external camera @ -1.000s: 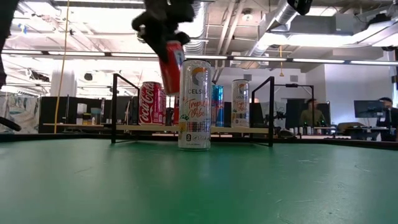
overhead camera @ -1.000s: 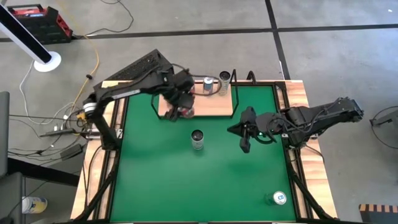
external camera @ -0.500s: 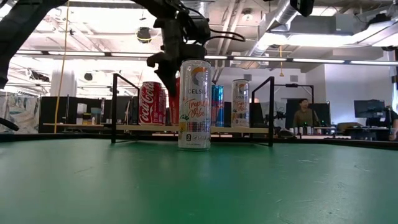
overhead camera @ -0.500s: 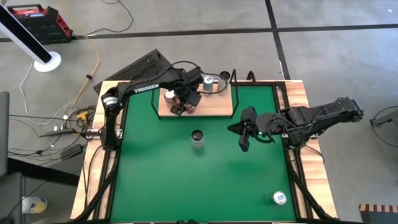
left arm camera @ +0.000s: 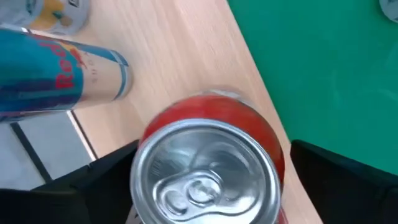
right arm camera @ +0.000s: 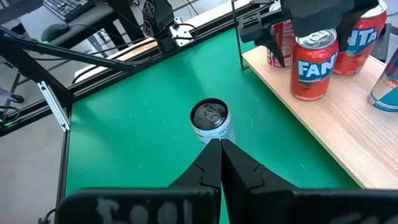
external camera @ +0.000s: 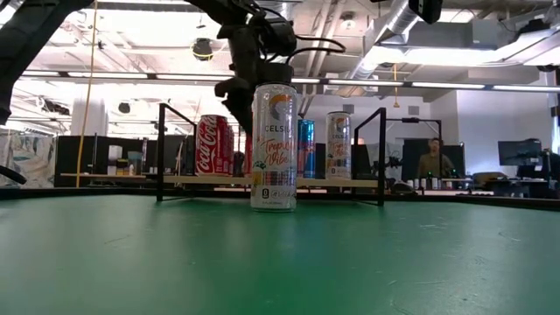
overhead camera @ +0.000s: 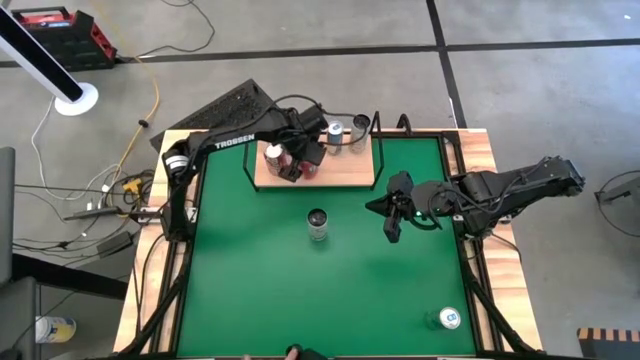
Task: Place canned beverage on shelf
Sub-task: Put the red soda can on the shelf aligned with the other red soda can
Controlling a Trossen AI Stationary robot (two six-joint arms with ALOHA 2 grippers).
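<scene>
Already several cans stand on the shelf [overhead camera: 345,177]; left fingers [right arm camera: 311,28] are open around a red can [right arm camera: 314,67] there, released. Right fingers [right arm camera: 219,152] wait pressed together; two cans remain on the desk [overhead camera: 260,280].

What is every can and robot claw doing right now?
Red Fanta can: upright on the shelf, released from the open left gripper.
Celsius can: upright on green felt, untouched.
Corner can: upright, untouched.
Red Bull can: upright on shelf.
Right gripper: shut, empty.
</scene>
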